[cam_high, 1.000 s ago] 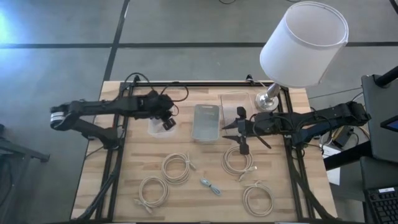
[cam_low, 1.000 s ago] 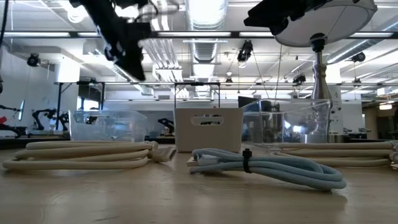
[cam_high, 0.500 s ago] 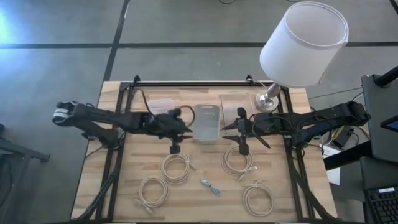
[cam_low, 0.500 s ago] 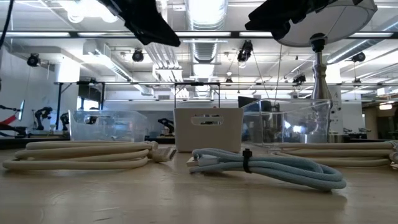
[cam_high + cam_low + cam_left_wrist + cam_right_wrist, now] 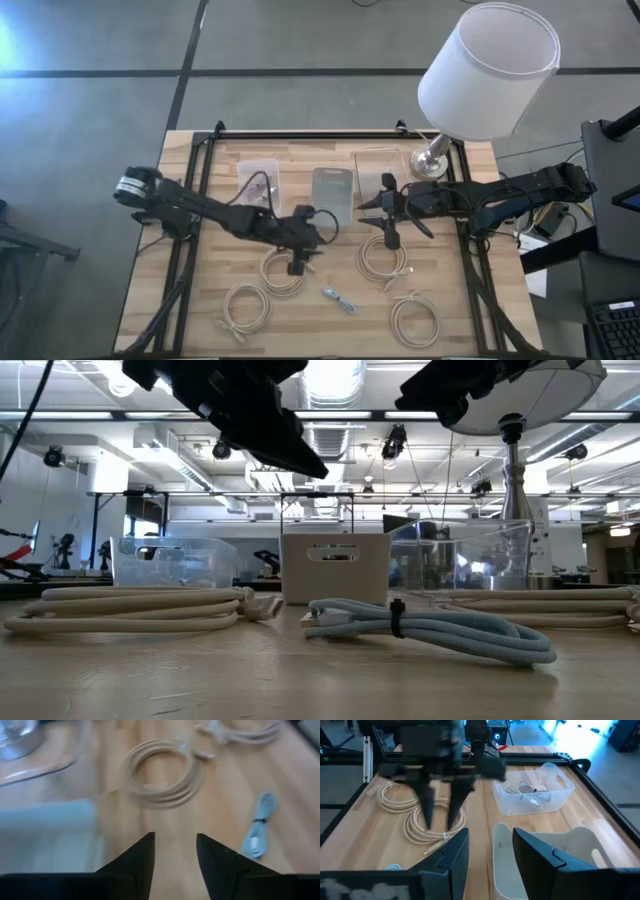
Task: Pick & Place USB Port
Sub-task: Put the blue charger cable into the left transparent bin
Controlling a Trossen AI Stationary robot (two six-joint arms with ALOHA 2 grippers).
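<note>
Several beige cable coils lie flat on the wooden table; one [image 5: 283, 271] lies under my left gripper [image 5: 297, 264], another [image 5: 383, 258] near my right gripper [image 5: 368, 213]. A light-blue bundled cable [image 5: 338, 298] lies nearer the front edge. My left gripper [image 5: 175, 840] hangs open and empty above the table beside its coil, fingers slanting down [image 5: 440, 815] toward the right. My right gripper [image 5: 487, 847] is open and empty, hovering next to the white bin [image 5: 333, 195].
A clear bin [image 5: 257, 180] holding cables [image 5: 532, 795] stands far left of the white bin, and a second clear bin [image 5: 378, 165] stands far right of it. A lamp [image 5: 487, 70] stands on the far right corner. Two more coils [image 5: 245, 308] [image 5: 415, 320] lie near the front edge.
My left arm has swung from above the left clear bin toward the table's right and near side, reaching out over the middle of the table, and now hangs above the beige coil there. My right arm has kept still.
</note>
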